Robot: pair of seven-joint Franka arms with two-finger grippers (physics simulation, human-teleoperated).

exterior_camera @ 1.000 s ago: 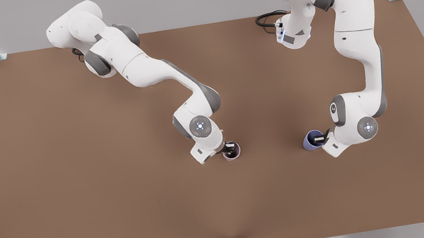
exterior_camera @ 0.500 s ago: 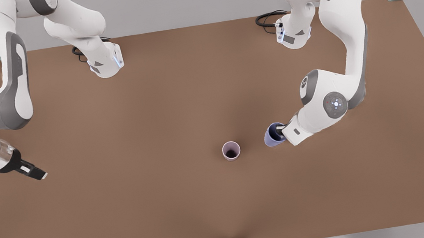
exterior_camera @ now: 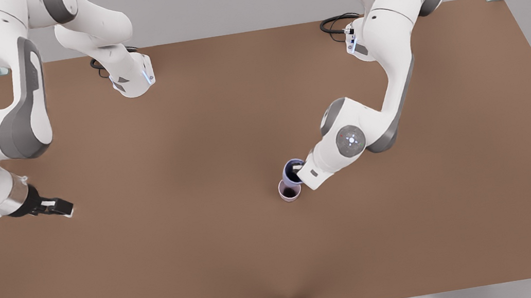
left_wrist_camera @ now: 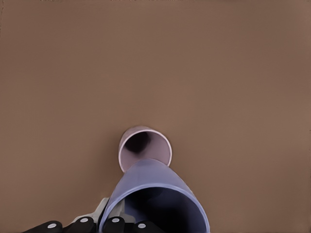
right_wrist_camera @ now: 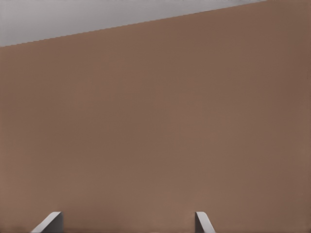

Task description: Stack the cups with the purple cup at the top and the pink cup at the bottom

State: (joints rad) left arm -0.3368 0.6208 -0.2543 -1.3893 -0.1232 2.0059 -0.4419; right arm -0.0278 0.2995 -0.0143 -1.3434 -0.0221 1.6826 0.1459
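One pink cup (exterior_camera: 289,192), one purple cup (exterior_camera: 291,171)

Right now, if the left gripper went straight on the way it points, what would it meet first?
Most likely the pink cup. The left gripper is shut on the purple cup, which hangs over the pink cup's rim, slightly off-centre, so the purple cup's base would probably touch it first. The right gripper waits, open.

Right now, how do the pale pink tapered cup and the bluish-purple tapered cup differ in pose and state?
The pale pink tapered cup stands upright on the brown table; the bluish-purple tapered cup hangs above it.

The pink cup stands free, touched by neither gripper; the purple cup is pinched at its rim by the left gripper.

The right gripper waits open at the front view's left.

Shared: both are plain, handleless, of like size, with darker insides.
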